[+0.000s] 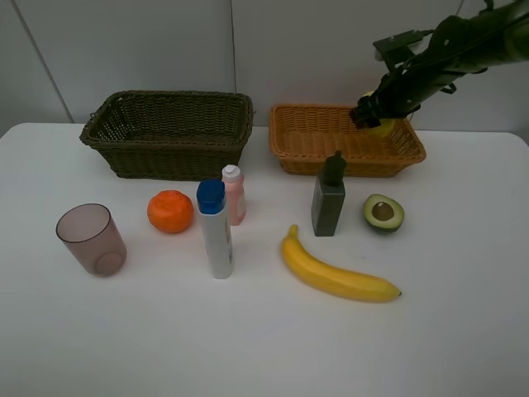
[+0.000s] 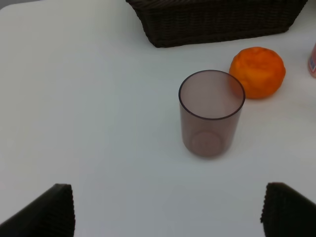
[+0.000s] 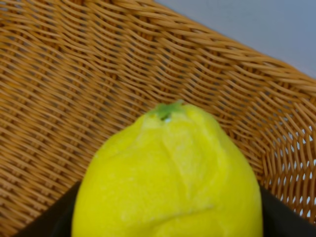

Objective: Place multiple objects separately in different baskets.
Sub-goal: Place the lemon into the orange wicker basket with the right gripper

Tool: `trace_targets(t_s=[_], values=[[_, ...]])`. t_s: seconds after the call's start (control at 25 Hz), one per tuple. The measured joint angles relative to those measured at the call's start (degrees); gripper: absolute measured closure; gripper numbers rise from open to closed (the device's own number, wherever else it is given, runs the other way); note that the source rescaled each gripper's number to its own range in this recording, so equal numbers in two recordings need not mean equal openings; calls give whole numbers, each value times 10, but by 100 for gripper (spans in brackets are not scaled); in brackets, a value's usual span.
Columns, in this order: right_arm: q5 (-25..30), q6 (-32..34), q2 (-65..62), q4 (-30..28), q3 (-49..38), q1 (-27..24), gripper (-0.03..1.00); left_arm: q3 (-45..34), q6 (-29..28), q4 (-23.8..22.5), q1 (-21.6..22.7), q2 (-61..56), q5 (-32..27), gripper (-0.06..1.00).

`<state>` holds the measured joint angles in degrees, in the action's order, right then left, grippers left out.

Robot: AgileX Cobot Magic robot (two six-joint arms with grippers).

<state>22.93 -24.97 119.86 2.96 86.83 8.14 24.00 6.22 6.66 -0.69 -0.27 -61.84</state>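
Note:
My right gripper (image 1: 374, 114) is shut on the yellow lemon (image 3: 168, 177), holding it low over the far right part of the orange-tan basket (image 1: 347, 165). Wicker wall (image 3: 74, 74) fills the right wrist view behind the lemon. My left gripper (image 2: 168, 210) is open above the table, just short of the mauve cup (image 2: 211, 113), with nothing between its fingers (image 2: 49, 212). The orange (image 2: 257, 72) lies behind the cup. The dark olive basket (image 1: 169, 157) stands at the back left. The left arm is out of the high view.
White blue-capped bottle (image 1: 216, 231) and pink bottle (image 1: 234, 194) stand mid-table, beside the orange (image 1: 170, 211). The dark green bottle (image 1: 329, 198) stands in front of the tan basket, the halved avocado (image 1: 383, 212) to its right. The banana (image 1: 335, 273) lies nearer the front.

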Motion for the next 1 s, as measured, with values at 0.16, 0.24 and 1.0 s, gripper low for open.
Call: trace_targets(t_s=[0.16,0.24,1.0], values=[[0,0,0,8,1,0,39,0,0,0,0,0,0,-6],[0,0,0,21,1,0,14,0,0,0,0,0,0,-6],[4,0,0,40,1,0,-2,0,0,0,0,0,0,-6]])
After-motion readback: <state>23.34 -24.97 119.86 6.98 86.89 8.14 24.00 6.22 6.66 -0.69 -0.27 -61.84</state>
